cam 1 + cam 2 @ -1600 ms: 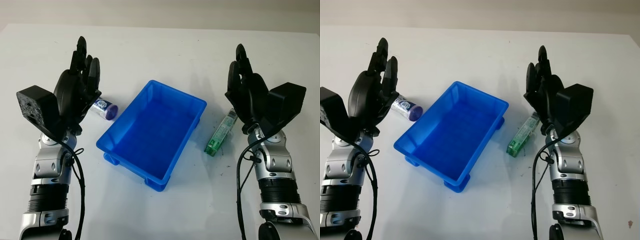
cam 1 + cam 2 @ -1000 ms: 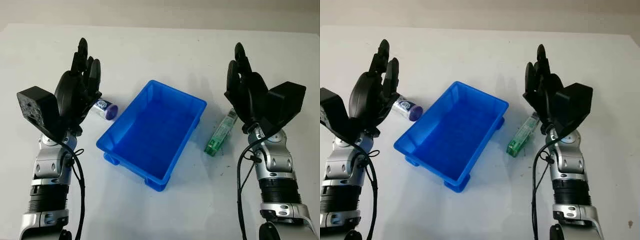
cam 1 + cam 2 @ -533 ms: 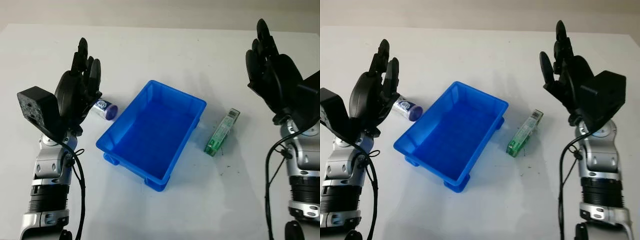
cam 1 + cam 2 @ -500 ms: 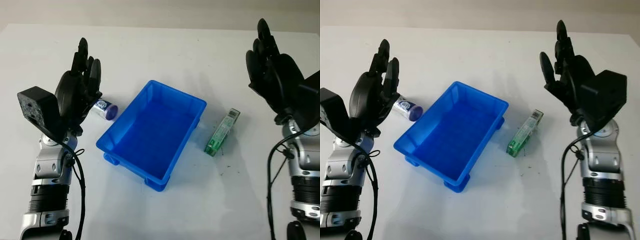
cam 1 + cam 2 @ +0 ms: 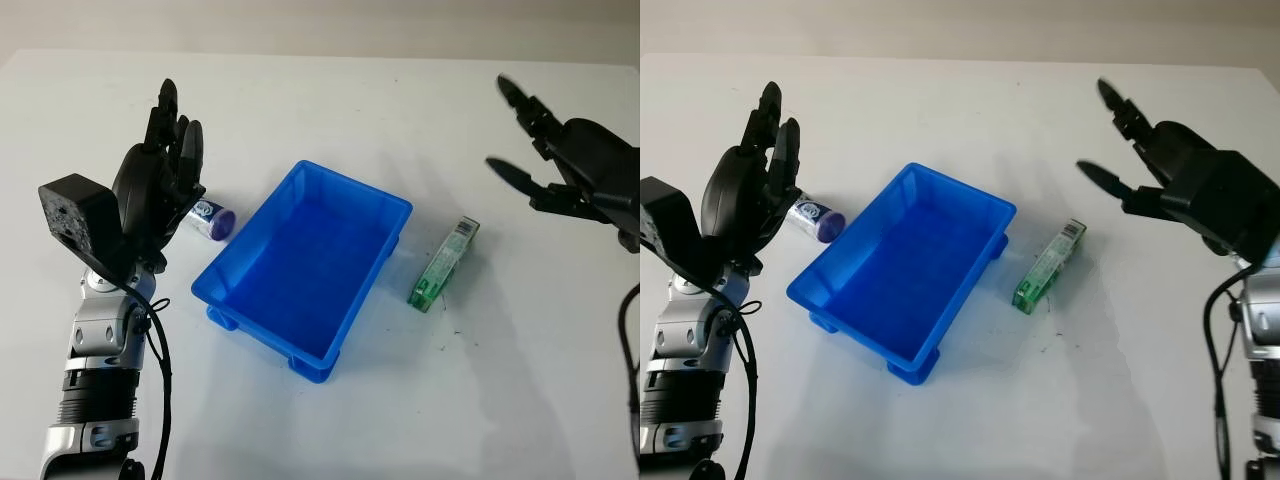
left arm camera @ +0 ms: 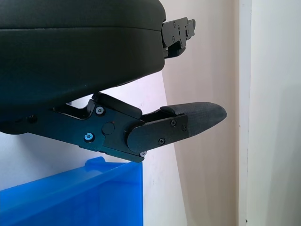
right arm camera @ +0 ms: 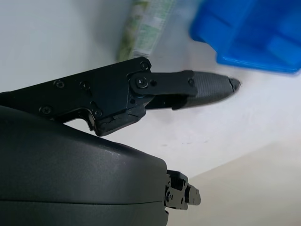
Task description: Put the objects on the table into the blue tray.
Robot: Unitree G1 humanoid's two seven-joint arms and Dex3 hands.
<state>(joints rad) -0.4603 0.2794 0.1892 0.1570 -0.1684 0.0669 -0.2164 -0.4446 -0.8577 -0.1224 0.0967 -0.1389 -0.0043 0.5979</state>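
Observation:
The blue tray [image 5: 300, 265] sits mid-table with nothing inside it. A small white tube with a purple cap [image 5: 210, 218] lies on the table just left of the tray, beside my left hand [image 5: 165, 170], which is raised upright and open. A green and white packet [image 5: 443, 263] lies on the table right of the tray; it also appears in the right wrist view as the packet [image 7: 146, 23]. My right hand [image 5: 545, 150] hovers open above and to the right of the packet, turned palm sideways, holding nothing.
The white table [image 5: 330, 110] runs back to a pale wall. A corner of the tray [image 7: 249, 33] is in the right wrist view, and the tray's rim [image 6: 70, 197] in the left wrist view.
My right hand has swung from upright to pointing left over the table, now farther right and higher. The left hand, tube, packet and tray have stayed put.

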